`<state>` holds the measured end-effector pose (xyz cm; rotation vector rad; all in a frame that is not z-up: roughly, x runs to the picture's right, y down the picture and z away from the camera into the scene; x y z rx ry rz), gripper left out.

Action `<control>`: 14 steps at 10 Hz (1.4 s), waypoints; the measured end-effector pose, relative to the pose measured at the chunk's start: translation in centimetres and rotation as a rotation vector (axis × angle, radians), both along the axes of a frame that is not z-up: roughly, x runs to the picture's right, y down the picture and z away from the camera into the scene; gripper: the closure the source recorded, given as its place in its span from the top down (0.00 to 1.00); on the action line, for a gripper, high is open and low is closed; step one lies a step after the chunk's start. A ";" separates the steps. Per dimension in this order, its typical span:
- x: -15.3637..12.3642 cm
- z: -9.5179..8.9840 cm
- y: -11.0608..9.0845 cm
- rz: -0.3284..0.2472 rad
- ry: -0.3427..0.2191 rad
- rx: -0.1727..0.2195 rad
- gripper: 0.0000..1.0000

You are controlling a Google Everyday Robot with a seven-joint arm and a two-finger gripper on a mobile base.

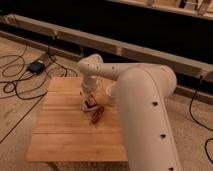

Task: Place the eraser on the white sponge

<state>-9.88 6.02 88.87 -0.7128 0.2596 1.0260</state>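
My gripper hangs from the white arm over the back middle of the wooden table. Right under it lies a small off-white pad, the white sponge. A small dark block with a reddish edge, the eraser, sits at the gripper's tip, on or just above the sponge; I cannot tell if they touch. The arm's wrist hides part of both.
A reddish-brown sausage-like object lies just right of and in front of the sponge. A white paper cup stands to the right, partly behind the arm. The arm covers the table's right side. Cables and a dark box lie on the floor at left.
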 end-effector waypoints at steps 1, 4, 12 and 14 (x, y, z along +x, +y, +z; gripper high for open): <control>-0.3 0.4 0.2 0.003 -0.001 -0.007 0.14; 0.3 1.9 0.5 0.019 0.024 -0.024 0.47; 0.6 1.3 0.3 0.040 0.017 -0.048 0.80; 1.0 1.1 0.2 0.045 0.020 -0.052 0.80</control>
